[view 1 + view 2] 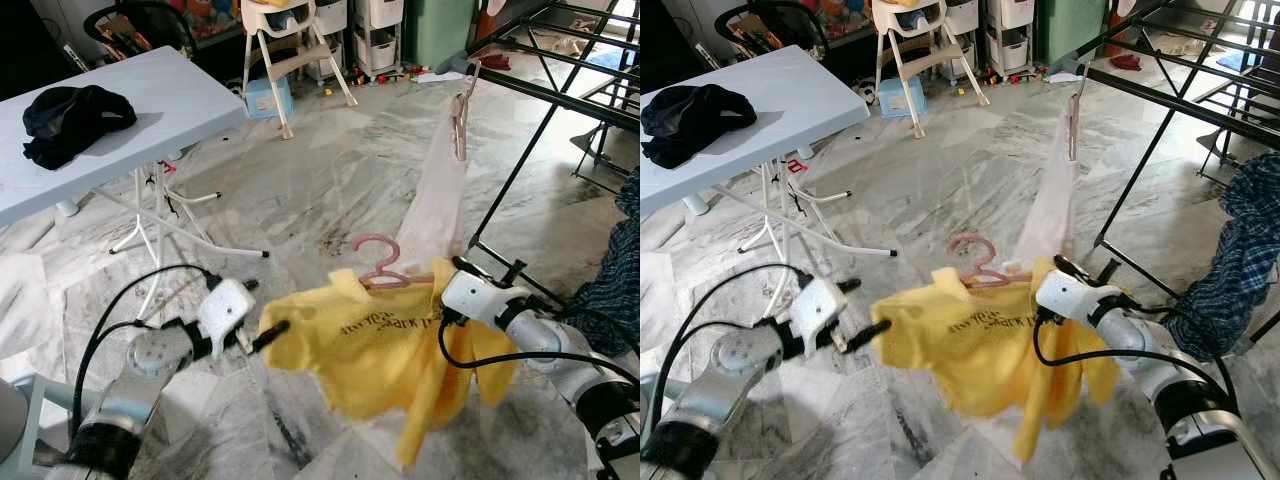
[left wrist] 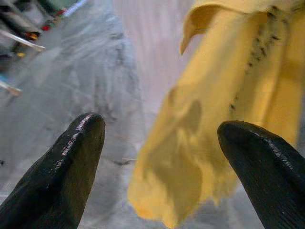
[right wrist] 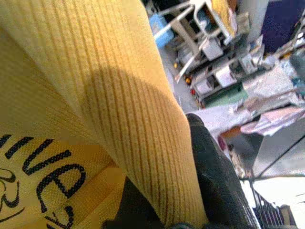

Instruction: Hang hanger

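Left eye view: black drying rack ahead-right, not yet reached. Yellow shirt already on pink hanger, right gripper pinching its shoulder; left gripper fingers spread, just beside sleeve. Hanging still left. White garment on rack crowds the approach.

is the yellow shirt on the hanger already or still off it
On it. The pink hanger's hook rises from the yellow shirt's collar; the right gripper holds it at the shoulder.
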Available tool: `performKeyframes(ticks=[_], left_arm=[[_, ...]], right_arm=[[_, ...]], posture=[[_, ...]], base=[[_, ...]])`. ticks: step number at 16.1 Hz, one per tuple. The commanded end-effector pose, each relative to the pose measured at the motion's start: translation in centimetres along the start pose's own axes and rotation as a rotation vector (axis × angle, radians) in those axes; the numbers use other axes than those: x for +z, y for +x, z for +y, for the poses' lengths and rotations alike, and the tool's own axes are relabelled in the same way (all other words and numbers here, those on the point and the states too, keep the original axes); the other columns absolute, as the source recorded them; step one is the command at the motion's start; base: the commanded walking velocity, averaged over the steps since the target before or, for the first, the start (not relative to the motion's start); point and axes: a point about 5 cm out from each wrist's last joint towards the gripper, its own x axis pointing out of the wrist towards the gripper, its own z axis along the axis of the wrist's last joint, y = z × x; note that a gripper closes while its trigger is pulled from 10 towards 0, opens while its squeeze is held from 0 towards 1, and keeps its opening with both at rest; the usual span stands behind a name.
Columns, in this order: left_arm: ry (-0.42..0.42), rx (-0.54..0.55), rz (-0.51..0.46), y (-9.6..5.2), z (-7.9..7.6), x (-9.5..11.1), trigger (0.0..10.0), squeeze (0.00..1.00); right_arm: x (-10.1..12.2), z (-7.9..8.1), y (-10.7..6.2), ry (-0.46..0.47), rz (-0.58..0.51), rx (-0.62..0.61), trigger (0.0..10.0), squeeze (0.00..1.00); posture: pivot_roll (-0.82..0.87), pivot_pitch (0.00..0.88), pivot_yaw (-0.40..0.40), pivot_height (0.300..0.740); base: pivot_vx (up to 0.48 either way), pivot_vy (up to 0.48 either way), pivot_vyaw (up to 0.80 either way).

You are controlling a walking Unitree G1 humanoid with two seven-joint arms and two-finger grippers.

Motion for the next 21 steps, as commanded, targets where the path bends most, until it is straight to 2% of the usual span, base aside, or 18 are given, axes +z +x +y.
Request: performKeyframes(ticks=[1, 2, 4, 5, 6, 9, 10, 11, 17, 21], left_arm=[[-0.013, 0.026, 0.0, -0.3, 0.6, -0.3, 10.0, 1.0], [-0.062, 0.025, -0.018, 0.0, 0.6, -0.4, 10.0, 1.0], [-0.08, -0.001, -0.022, 0.3, 0.4, -0.5, 10.0, 1.0], [-0.084, -0.038, -0.03, 0.6, 0.0, -0.4, 10.0, 0.64], [-0.13, -0.094, -0.042, 0.9, -0.5, -0.2, 10.0, 0.0], [-0.144, -0.161, -0.033, 1.4, -1.2, -0.3, 10.0, 0.0], [-0.158, -0.171, -0.04, 1.6, -1.4, -0.3, 9.1, 0.0], [-0.172, -0.185, -0.044, 1.7, -1.5, -0.3, 0.0, 0.0], [-0.227, -0.252, -0.077, 1.4, -1.5, 0.3, 0.0, 0.0], [-0.231, -0.311, -0.079, 1.0, -1.7, 0.5, 0.0, 0.0]], right_arm=[[1.1, -0.9, 0.3, 0.025, -0.077, -0.032, 0.0, 0.0], [1.5, -1.1, 0.0, 0.034, -0.117, -0.021, 0.0, 0.0], [1.8, -1.1, -0.2, 0.037, -0.143, -0.006, 0.0, 0.0], [2.0, -1.0, -0.4, 0.039, -0.168, 0.013, 0.0, 0.0], [2.2, -0.9, -0.5, 0.038, -0.183, 0.031, 0.0, 0.0], [2.3, -0.8, -0.6, 0.044, -0.19, 0.038, 0.0, 0.0], [2.5, -0.7, -0.6, 0.048, -0.195, 0.045, 0.0, 0.0], [2.6, -0.6, -0.6, 0.05, -0.2, 0.05, 0.0, 0.0], [2.6, -0.2, -0.7, 0.051, -0.196, 0.069, 0.0, 0.0], [2.7, 0.0, -0.6, 0.05, -0.198, 0.081, 0.0, 0.0]], posture=[[-0.13, 0.073, 0.16, 0.74], [-0.13, 0.072, 0.164, 0.74], [-0.14, 0.071, 0.169, 0.74], [-0.14, 0.071, 0.172, 0.74], [-0.14, 0.07, 0.174, 0.74], [-0.14, 0.071, 0.178, 0.74], [-0.14, 0.072, 0.18, 0.74], [-0.14, 0.073, 0.181, 0.74], [-0.14, 0.072, 0.18, 0.74], [-0.13, 0.075, 0.174, 0.74]], base=[[0.0, 0.0, 0.0], [0.0, 0.0, 0.0], [0.0, 0.0, 0.0], [0.0, 0.0, 0.0], [0.0, 0.0, 0.0], [0.0, 0.0, 0.0], [0.0, 0.0, 0.0], [0.0, 0.0, 0.0], [0.0, 0.0, 0.0], [0.0, 0.0, 0.0]])
